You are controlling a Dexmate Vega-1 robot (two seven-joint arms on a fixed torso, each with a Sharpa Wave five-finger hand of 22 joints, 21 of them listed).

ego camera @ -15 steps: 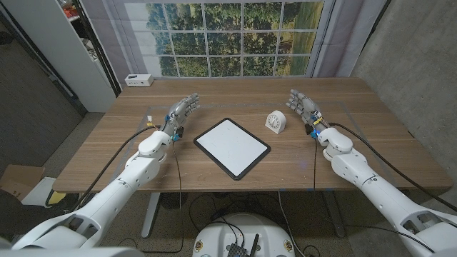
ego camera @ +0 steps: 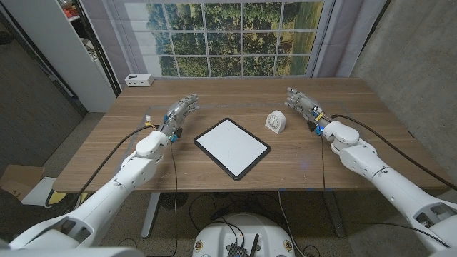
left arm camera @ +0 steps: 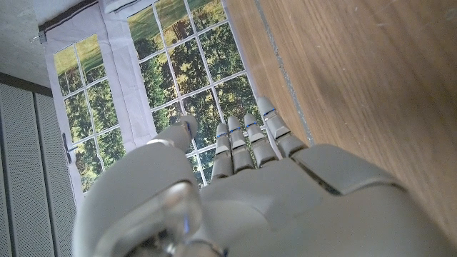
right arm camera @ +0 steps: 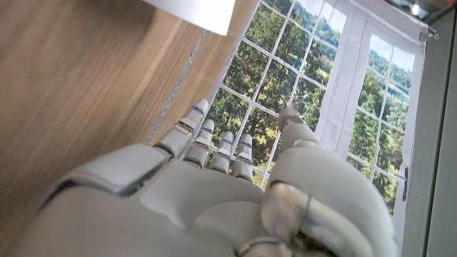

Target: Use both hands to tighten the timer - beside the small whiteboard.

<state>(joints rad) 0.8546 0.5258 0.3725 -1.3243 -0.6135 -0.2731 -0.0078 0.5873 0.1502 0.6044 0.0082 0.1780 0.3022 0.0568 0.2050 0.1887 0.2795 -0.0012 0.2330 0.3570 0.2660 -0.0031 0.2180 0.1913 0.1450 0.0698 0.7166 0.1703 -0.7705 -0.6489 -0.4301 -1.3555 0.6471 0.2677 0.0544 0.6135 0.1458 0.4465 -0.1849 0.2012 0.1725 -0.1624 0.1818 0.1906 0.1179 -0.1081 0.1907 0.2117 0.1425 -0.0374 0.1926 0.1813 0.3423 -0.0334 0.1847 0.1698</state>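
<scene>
Since the earlier picture, the right hand has risen slightly; the left hand has barely changed position, and the timer and whiteboard are where they were.

Nearest the robot, the small whiteboard lies flat near the middle of the table, turned at an angle. It serves as the landmark named in the task and needs no handling.

Just beyond the whiteboard's far right corner stands the timer, a small white unit with a round dial facing the robot. It is upright, close to the whiteboard but apparently not touching it, and untouched by either hand.

Right of the timer, and a little farther back, the right hand is poised with its fingers extended and parted, holding nothing. It is near the timer but clear of it, judged to be a staging position before a grasp.

On the opposite side of the whiteboard from the timer, the left hand waits likewise, fingers straight and apart, empty. It must move to the right to reach the timer.

Farthest back, well beyond the whiteboard toward the far left corner, sits a small white box.

Assessment: tightening not yet begun.
</scene>
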